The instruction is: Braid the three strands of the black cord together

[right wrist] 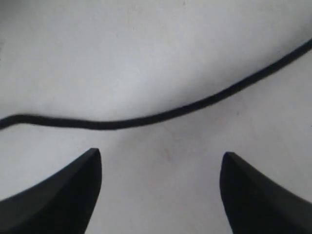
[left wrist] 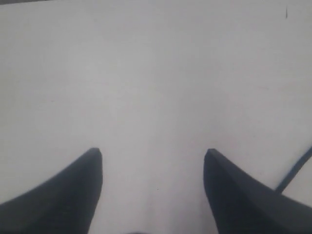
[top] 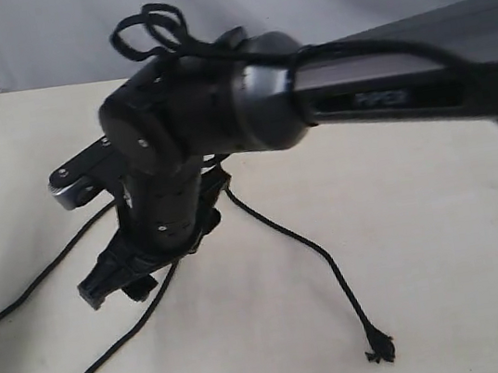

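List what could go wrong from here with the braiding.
The right gripper is open, with a strand lying beyond its fingertips: closing now would likely miss it.
The left gripper is open, holding nothing, so the strands may go slack.
The right arm hides where the strands meet; miscrossing could go unseen.

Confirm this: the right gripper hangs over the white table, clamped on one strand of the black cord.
Not quite. The right gripper is not clamped on anything. The right wrist view shows its jaws apart with nothing between them, and the strand lies loose on the white table ahead of the fingertips. The rest stands: the gripper does hang over the table.
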### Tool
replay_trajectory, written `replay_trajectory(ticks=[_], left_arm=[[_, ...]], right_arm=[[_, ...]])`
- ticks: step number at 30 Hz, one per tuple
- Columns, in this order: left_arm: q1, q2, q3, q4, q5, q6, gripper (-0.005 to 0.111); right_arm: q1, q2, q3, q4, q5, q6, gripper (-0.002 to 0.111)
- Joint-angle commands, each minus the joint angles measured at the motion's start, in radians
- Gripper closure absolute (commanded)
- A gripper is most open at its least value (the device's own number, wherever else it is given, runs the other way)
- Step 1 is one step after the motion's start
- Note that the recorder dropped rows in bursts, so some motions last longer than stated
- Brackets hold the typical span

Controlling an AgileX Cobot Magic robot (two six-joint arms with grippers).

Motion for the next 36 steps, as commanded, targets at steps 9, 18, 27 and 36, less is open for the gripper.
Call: replay_trajectory(ticks=[9, 18, 27, 36], left_arm=[[0.003, -0.011, 0.010, -0.005, -0.017, -0.006, 0.049], [0.003, -0.011, 0.010, -0.021, -0.020, -0.006, 0.049], [0.003, -0.011, 0.010, -0.021, -0.020, -0.006, 0.049], [0.003, -0.011, 0.010, -0.021, -0.020, -0.006, 0.049]], right_arm=[[-0.011, 0.241, -0.289, 0.028, 0.093, 0.170, 0.043], [-0.011, 0.268, -0.286, 0.088, 0.160, 0.214, 0.043], [-0.011, 0.294, -0.286, 0.107, 0.185, 0.227, 0.067], [-0.016, 0.276, -0.286, 0.142, 0.281, 0.121, 0.109]])
